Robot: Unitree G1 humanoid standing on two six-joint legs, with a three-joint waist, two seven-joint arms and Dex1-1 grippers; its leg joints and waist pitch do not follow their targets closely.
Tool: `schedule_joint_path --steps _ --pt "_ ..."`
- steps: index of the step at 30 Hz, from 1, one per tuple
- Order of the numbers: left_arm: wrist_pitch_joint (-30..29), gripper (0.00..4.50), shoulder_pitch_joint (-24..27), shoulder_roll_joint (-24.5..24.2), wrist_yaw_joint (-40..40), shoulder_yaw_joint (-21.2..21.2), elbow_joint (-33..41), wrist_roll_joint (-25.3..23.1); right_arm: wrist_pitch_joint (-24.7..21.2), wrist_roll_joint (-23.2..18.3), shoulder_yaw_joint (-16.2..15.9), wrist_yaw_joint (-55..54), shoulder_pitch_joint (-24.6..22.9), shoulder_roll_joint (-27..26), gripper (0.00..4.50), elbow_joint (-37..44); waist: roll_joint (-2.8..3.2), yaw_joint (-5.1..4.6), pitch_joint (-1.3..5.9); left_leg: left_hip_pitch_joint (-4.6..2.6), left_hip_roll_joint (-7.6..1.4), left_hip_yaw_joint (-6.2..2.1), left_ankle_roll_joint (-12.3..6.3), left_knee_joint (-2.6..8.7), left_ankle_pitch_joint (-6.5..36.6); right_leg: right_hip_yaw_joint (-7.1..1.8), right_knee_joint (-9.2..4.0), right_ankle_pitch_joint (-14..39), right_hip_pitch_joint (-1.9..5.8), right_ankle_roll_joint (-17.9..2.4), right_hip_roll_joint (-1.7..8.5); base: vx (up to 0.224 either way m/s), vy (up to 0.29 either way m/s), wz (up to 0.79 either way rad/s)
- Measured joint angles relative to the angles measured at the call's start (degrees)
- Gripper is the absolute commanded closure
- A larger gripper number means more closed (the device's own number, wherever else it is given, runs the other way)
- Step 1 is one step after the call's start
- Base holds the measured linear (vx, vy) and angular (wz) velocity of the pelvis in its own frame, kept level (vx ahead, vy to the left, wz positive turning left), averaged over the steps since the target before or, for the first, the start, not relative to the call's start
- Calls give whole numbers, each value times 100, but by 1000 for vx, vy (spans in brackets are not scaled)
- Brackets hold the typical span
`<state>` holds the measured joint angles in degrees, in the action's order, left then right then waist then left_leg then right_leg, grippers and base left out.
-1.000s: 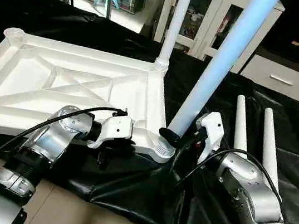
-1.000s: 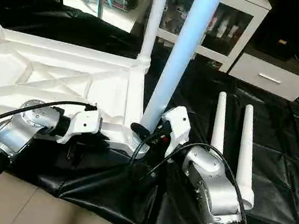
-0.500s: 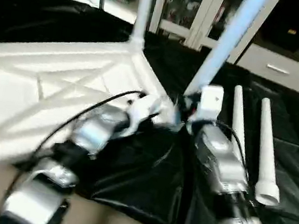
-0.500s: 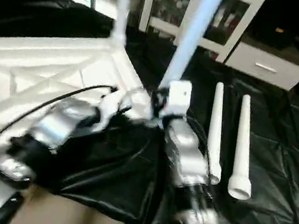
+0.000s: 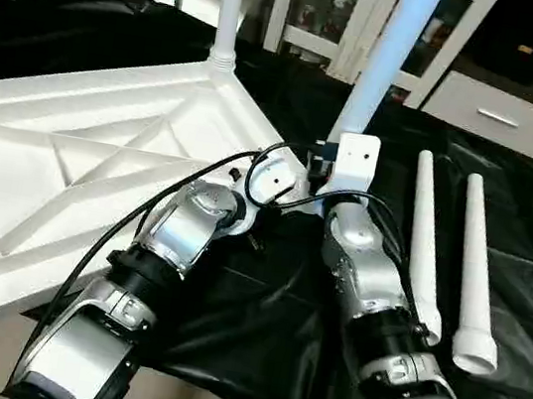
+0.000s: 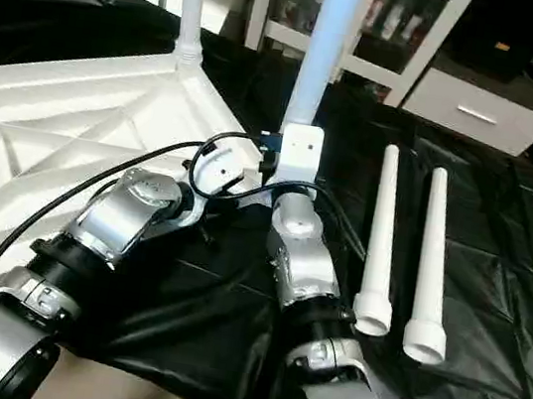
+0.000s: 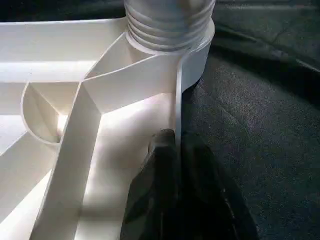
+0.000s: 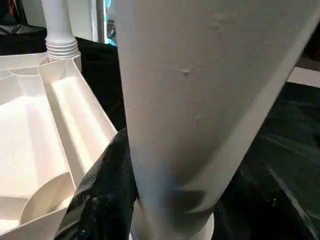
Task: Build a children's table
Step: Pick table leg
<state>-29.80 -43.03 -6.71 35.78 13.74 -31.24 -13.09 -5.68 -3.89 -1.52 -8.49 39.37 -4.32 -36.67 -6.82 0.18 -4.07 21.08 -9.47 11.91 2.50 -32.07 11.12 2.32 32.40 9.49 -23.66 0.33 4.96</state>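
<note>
White ribbed plastic tabletop (image 5: 74, 146), underside up on black-draped counter (image 5: 524, 288). Left hand (image 7: 172, 165) pinched its rim; right hand (image 8: 150, 210) clasped second upright white tapered leg (image 5: 383, 56) at its socket. Next, likely: seating it; two loose legs (image 5: 449, 252) awaited.

White ribbed tabletop (image 5: 74, 146) upside down, two legs (image 5: 229, 3) upright in corner sockets, two spare legs (image 5: 425, 238) lying alongside.
</note>
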Motion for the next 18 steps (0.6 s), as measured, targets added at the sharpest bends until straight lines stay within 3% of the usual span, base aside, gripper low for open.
schedule_joint_path --steps 5,7,9,13,15,18 --pt "-9 450 0 -63 26 3 8 60 87 -49 120 159 90 -38 267 -143 -8 -20 -1 -1 -4 0 1 -15 0 -4 30 1 -8 0 -2 0 0 0" --pt "34 450 7 -218 210 48 62 107 105 -260 256 531 103 10 267 -122 -23 -33 -10 3 -14 2 3 -27 -2 -10 54 3 -23 -5 -9 0 0 0" --pt "245 450 137 -550 562 182 307 118 4 -601 324 1216 13 208 267 96 9 -31 -34 5 -24 2 6 -32 -5 -8 62 4 -28 -6 -18 0 0 0" --pt "924 450 375 -1150 1298 364 608 179 -676 -971 22 2594 -192 880 267 828 78 4 -82 6 -51 3 -14 -38 -28 -8 71 7 -32 -22 -45 0 0 0" --pt "1241 450 583 -1461 1821 419 860 341 -1268 -1266 -150 3471 -361 1389 267 1363 95 56 -93 2 -58 3 -13 -33 -28 -2 75 20 -32 -43 -51 0 0 0" --pt "1492 450 699 -1706 2293 492 1022 483 -1720 -1481 -307 4270 -431 1859 267 1730 110 123 -104 2 -63 7 -13 -34 -29 -2 82 23 -36 -48 -56 0 0 0"
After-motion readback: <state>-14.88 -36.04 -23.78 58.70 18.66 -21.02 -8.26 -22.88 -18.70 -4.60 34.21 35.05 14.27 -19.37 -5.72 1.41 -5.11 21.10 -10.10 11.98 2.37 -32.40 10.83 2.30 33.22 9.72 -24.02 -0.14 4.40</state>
